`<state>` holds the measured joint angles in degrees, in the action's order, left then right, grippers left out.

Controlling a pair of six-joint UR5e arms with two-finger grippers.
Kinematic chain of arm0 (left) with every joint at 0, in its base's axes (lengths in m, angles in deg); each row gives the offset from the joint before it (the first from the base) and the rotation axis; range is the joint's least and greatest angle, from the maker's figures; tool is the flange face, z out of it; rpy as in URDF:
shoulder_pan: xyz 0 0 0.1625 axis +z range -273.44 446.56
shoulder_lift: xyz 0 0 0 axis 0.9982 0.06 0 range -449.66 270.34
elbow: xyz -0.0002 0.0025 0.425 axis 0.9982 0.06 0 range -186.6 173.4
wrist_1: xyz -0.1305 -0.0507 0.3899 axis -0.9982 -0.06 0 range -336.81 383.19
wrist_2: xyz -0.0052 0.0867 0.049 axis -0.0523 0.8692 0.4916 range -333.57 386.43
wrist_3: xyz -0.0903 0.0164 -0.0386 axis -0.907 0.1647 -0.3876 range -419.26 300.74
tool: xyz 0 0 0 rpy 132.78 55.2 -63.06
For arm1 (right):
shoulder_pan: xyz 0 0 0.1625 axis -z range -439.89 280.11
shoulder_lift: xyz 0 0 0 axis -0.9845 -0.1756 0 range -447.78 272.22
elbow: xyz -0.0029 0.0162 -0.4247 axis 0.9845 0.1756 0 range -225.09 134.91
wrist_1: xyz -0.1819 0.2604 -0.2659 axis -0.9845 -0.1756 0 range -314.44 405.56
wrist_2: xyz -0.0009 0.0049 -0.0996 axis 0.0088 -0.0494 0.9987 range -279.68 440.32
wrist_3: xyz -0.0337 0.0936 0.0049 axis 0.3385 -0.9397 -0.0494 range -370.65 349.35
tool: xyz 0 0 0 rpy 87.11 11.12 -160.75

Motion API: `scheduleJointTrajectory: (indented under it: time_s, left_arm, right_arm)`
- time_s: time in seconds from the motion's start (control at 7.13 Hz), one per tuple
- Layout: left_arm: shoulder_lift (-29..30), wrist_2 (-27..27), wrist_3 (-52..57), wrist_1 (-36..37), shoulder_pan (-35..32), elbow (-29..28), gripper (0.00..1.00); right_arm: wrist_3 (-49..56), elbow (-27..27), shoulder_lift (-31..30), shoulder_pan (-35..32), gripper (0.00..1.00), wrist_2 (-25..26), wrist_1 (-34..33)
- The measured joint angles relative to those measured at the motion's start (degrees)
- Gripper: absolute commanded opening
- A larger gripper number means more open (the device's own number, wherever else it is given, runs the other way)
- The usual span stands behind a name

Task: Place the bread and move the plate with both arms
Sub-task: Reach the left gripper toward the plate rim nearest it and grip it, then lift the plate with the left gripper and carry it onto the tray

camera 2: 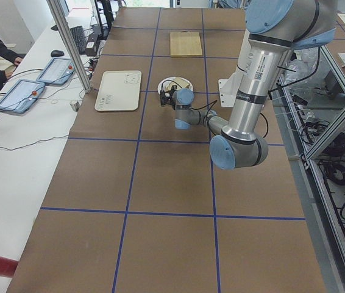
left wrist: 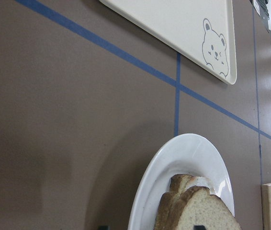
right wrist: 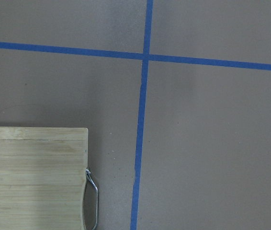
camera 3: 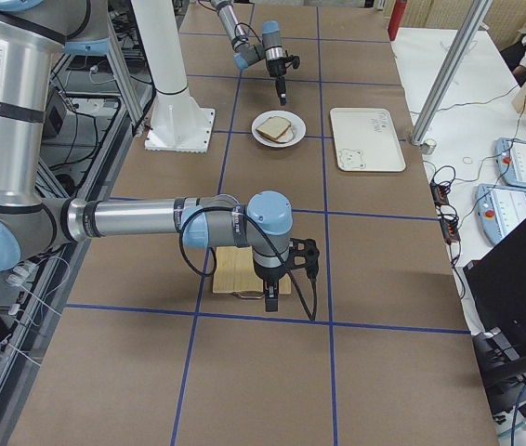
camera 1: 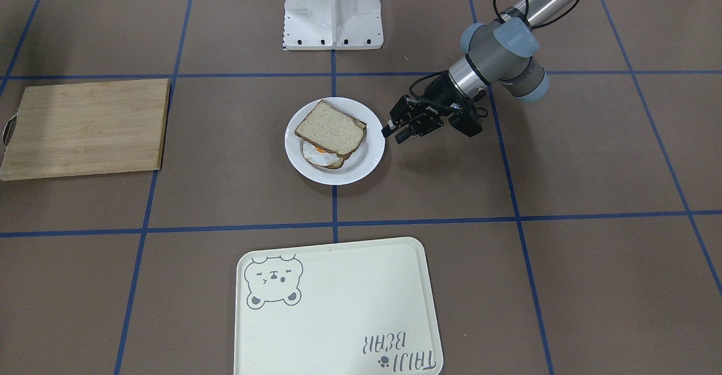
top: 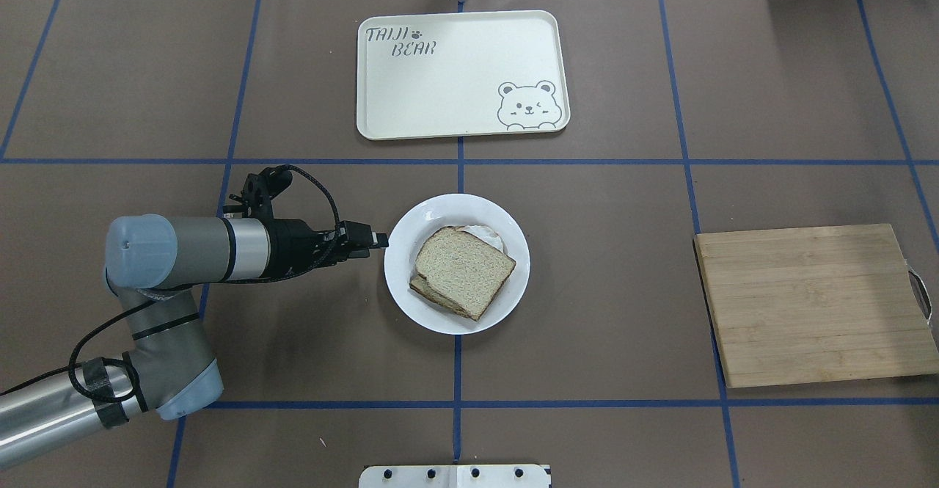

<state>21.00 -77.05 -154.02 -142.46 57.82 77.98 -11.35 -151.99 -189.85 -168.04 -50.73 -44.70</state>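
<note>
The white plate (top: 440,210) sits at the table's middle. On it the bread (top: 463,269) lies as the top slice, over a fried egg (top: 486,235) and a second slice. They also show in the front view: the plate (camera 1: 368,160) and the bread (camera 1: 330,129). My left gripper (top: 380,240) is open and low at the plate's left rim; it also shows in the front view (camera 1: 395,133). The left wrist view shows the plate (left wrist: 193,153) close ahead. My right gripper (camera 3: 272,295) hangs by the cutting board's end; it is open.
A cream tray (top: 455,70) with a bear drawing lies beyond the plate. A wooden cutting board (top: 807,304) with a metal handle lies at the right, bare on top. The white robot base (camera 1: 333,8) stands on the near side of the plate.
</note>
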Motion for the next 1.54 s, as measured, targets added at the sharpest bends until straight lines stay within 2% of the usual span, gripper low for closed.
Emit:
scheduleJointTrajectory:
  time_s: [0.28, 0.7, 0.98, 1.26, 1.54]
  left_arm:
    - [0.32, 0.30, -0.15, -0.02, 1.20, -0.55, 0.51]
    - [1.54, 3.79, -0.23, 0.02, 5.09, -0.94, 0.48]
    - [1.76, 4.35, -0.19, -0.01, 5.70, -1.56, 0.27]
    - [2.30, 4.42, -0.31, 0.03, 5.78, -1.87, 0.00]
    - [2.53, 4.43, -1.83, -0.98, 5.80, -1.85, 0.00]
  right_arm:
    - [0.00, -0.01, 0.02, 0.00, 1.00, 0.00, 0.00]
    - [0.00, 0.07, 0.03, 0.00, 1.00, 0.00, 0.00]
    - [-0.05, 0.10, -0.02, 0.00, 1.00, -0.11, 0.00]
    - [-0.08, 0.13, -0.04, 0.00, 1.00, -0.17, 0.00]
    - [-0.09, 0.18, 0.04, 0.00, 1.00, -0.20, 0.00]
